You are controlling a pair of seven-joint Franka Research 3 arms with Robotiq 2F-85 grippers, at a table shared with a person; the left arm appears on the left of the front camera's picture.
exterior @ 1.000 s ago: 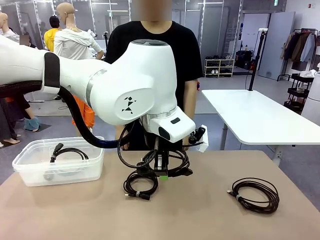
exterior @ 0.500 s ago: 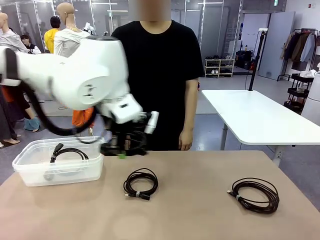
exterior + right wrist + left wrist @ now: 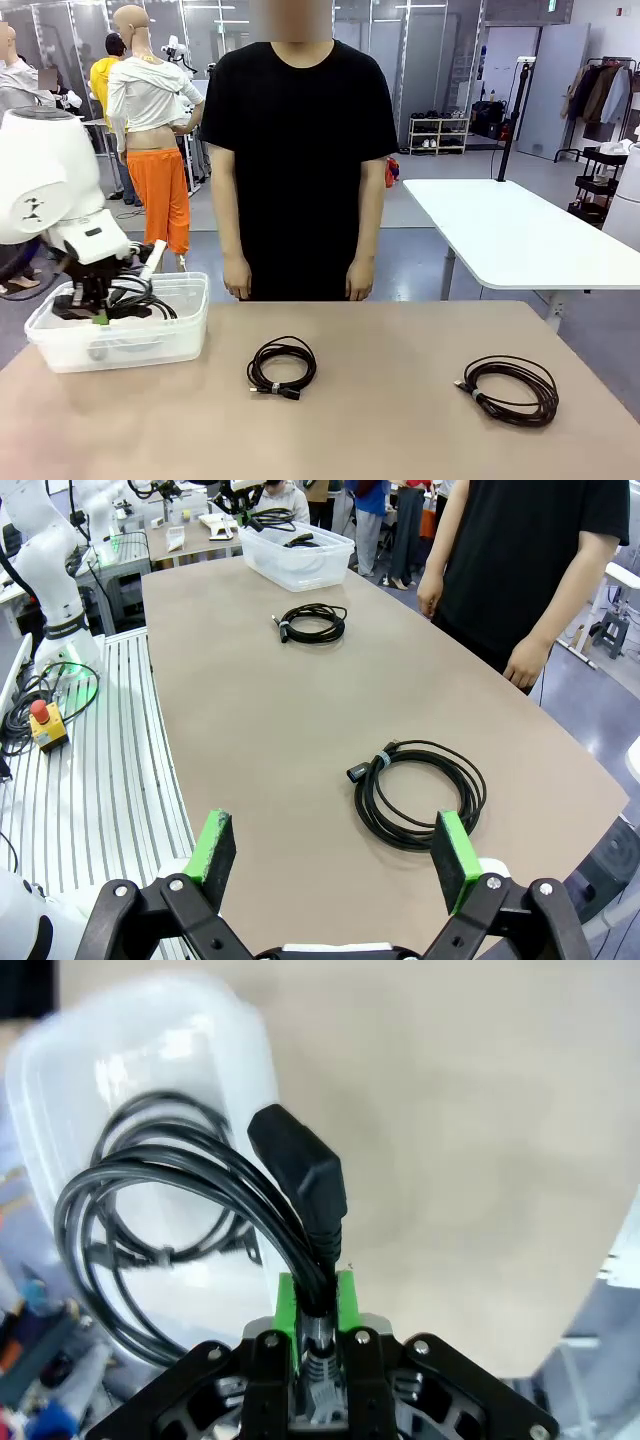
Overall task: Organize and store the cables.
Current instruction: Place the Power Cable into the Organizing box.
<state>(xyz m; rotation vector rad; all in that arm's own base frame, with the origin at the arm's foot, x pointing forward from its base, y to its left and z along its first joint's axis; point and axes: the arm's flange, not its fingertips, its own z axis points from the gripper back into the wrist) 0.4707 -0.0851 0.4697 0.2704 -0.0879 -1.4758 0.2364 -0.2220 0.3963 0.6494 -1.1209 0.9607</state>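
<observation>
Task partly complete: left claw [image 3: 317,1300] clenched on one coiled cable [image 3: 298,1170] above the clear bin [image 3: 170,345]; middle cable [image 3: 281,367] and far-right cable [image 3: 508,388] lie loose on the tabletop [image 3: 400,430] awaiting storage; right claw [image 3: 335,852] released, empty.

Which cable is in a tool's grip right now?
The coil pinched in the left tool, above the clear bin; the middle coil and right coil lie untouched on the table.

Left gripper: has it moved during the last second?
Yes. The left gripper, shut on a coiled cable, has swung leftward, from above the middle cable on the table to over the clear bin.
</observation>
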